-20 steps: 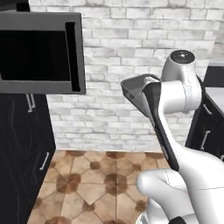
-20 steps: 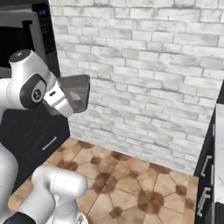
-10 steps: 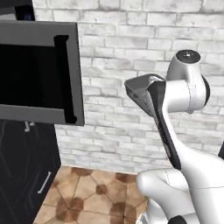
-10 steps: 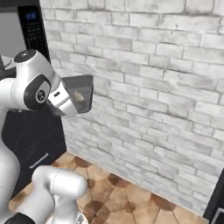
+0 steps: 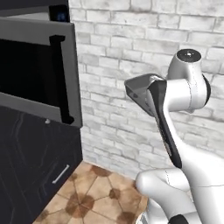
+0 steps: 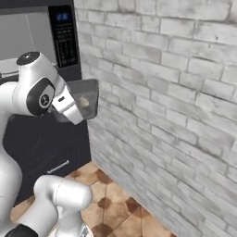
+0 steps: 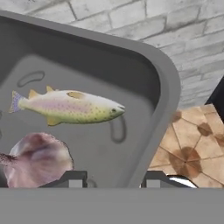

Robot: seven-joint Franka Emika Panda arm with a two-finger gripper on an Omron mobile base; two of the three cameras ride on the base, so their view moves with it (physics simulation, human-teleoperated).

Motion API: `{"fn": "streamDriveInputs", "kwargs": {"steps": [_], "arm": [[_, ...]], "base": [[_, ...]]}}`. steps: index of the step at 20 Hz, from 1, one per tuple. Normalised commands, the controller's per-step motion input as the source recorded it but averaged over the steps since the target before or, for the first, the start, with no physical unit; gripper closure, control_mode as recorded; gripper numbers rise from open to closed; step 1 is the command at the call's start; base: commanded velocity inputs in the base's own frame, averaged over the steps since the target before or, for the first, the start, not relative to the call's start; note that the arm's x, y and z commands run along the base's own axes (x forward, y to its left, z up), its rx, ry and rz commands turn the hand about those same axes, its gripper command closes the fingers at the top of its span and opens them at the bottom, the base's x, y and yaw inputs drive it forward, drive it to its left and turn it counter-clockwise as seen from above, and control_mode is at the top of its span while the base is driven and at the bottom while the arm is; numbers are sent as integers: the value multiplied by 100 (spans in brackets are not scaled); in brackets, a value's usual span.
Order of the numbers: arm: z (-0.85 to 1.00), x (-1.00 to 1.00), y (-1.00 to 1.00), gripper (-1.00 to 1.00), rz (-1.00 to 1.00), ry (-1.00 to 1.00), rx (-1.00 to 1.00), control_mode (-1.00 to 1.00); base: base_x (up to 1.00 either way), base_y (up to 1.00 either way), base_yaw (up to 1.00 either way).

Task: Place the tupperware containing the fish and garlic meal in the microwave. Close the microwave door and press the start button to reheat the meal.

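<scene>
The tupperware (image 7: pixel 144 74) is a grey container with a flared rim, held up in the air in front of the brick wall. My gripper (image 7: pixel 113 179) is shut on its near rim, one fingertip on each side. A fish (image 7: pixel 65 106) and a garlic bulb (image 7: pixel 37 159) lie inside. From the base, the tupperware (image 5: pixel 139 89) (image 6: pixel 87 98) hangs to the right of the microwave (image 6: pixel 28 37). The microwave door (image 5: pixel 39 74) stands swung open, its black handle towards me. The black side panel (image 6: pixel 65 39) shows a blue display.
Dark cabinets (image 5: pixel 30 166) with a drawer handle stand under the microwave. A grey brick wall (image 5: pixel 131 43) runs right of them, close behind the tupperware. Brown patterned floor tiles (image 5: pixel 96 192) lie below.
Both base views have shifted: the camera has moved, and the microwave and its open door now loom larger and nearer. The tupperware stays in my grip.
</scene>
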Motion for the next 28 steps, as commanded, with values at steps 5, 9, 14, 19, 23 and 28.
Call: {"fn": "streamDriveInputs", "kwargs": {"steps": [5, 9, 14, 19, 23, 28], "arm": [[0, 0, 0, 100, 0, 0, 0, 100], [0, 0, 0, 100, 0, 0, 0, 100], [0, 0, 0, 100, 0, 0, 0, 100], [0, 0, 0, 100, 0, 0, 0, 100], [0, 0, 0, 100, 0, 0, 0, 100], [0, 0, 0, 100, 0, 0, 0, 100]], "base": [[4, -40, 43], [39, -36, 43], [48, -53, 39], [34, -49, 35], [33, -10, 39], [40, -12, 38]]}}
